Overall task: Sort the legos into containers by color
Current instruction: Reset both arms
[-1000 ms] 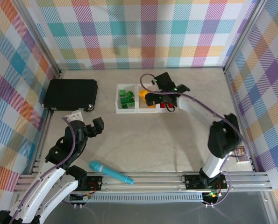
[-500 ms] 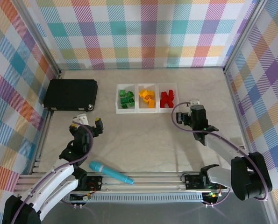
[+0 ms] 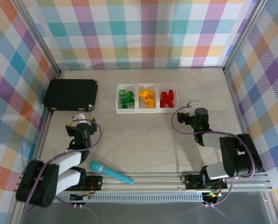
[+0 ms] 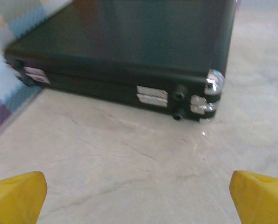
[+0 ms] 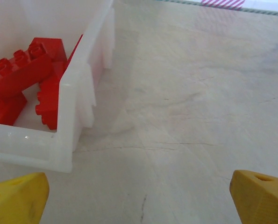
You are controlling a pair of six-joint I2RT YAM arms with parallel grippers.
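Three clear containers stand joined in a row at mid-table. The left one holds green legos, the middle one yellow-orange legos, the right one red legos. In the right wrist view the red legos lie piled inside the container wall. My right gripper is open and empty, low over bare table just right of and nearer than the red container; the gap holds nothing. My left gripper is open and empty near the black case, its yellow fingertips wide apart.
A large black case lies at the back left, its latched front edge close ahead of the left gripper. A teal cylindrical object rests near the front rail. Metal frame posts and checked walls border the table.
The right arm has drawn back from over the red container and folded down to the near right. The left arm has folded back toward its base. Both grippers stay open.
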